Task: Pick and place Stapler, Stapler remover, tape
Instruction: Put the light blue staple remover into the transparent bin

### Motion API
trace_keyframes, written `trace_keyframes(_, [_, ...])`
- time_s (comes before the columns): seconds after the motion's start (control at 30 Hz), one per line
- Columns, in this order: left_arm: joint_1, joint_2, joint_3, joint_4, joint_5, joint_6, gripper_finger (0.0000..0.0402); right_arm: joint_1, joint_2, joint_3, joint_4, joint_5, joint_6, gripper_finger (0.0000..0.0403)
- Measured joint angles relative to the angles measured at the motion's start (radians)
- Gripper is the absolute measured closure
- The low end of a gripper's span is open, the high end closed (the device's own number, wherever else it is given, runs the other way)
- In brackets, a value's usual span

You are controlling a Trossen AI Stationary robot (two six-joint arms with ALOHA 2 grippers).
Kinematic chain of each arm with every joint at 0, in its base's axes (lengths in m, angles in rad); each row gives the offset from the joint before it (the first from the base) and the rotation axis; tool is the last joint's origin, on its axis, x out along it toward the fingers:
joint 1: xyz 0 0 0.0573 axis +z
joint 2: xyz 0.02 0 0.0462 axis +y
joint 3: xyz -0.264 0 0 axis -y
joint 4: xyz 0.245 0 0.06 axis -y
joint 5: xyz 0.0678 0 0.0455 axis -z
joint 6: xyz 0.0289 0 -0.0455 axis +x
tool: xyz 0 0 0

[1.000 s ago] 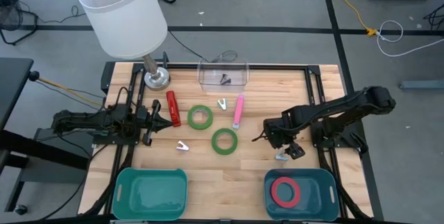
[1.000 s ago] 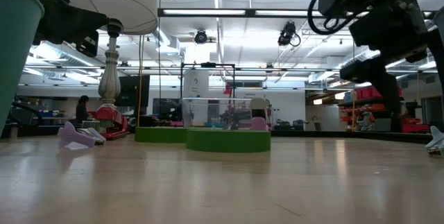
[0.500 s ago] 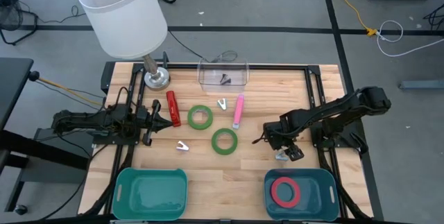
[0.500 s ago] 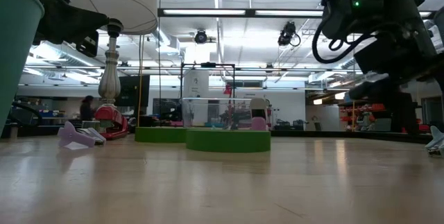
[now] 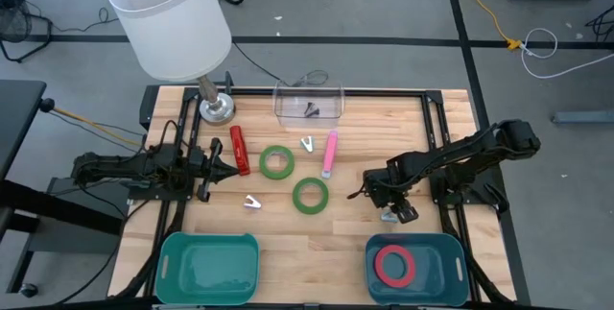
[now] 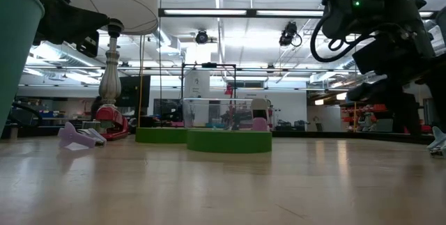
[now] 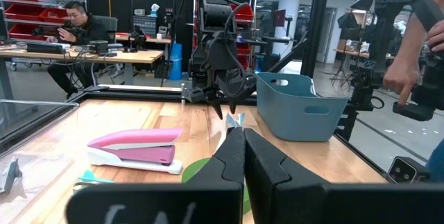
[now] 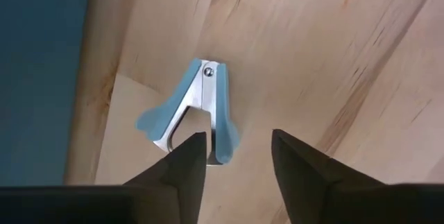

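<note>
Right gripper [image 5: 389,212] down low over the wood, fingers [image 8: 182,165] parted to a middling gap and flanking the near end of a pale-blue staple remover [image 8: 193,113] lying flat on the board, not clamped on it yet. Just beyond that remover, toward the front edge, the right teal bin [image 5: 457,252] with the red-pink tape ring [image 5: 394,266] lying flat inside. Out to the gripper's side, toward table centre, a green tape ring [image 5: 310,195] on the wood, then a second green tape ring [image 5: 276,162] farther off, with the pink stapler [image 5: 329,153] between them and the back edge. Near that stapler, another staple remover [image 5: 307,144], and a third one [image 5: 252,202] past the nearer green ring. Behind those, a clear plastic box [image 5: 309,103] at the back edge. Farther across, a red stapler [image 5: 238,150] and the left gripper [image 5: 224,163] pinched fully together on nothing, parked just beside it. Far corner: white-shaded lamp [image 5: 169,17]; front, the empty-side teal bin [image 5: 209,264]. In the left wrist view, a person [image 7: 68,24] seated at a desk beyond the table.
</note>
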Motion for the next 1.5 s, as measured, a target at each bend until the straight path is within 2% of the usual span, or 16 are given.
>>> trace_keyframes(0.73, [0.0, 0.0, 0.0, 0.0, 0.0, 0.0, 0.0399, 0.0, 0.047, 0.002, 0.007, -0.01, 0.0, 0.0366])
trace_keyframes(1.1, [0.0, 0.0, 0.0, 0.0, 0.0, 0.0, 0.0399, -0.001, 0.047, 0.054, -0.012, 0.011, 0.0, 0.0369])
trace_keyframes(1.5, [0.0, 0.0, 0.0, 0.0, 0.0, 0.0, 0.0399, -0.06, 0.046, 0.258, -0.041, 0.069, -0.002, 0.0369])
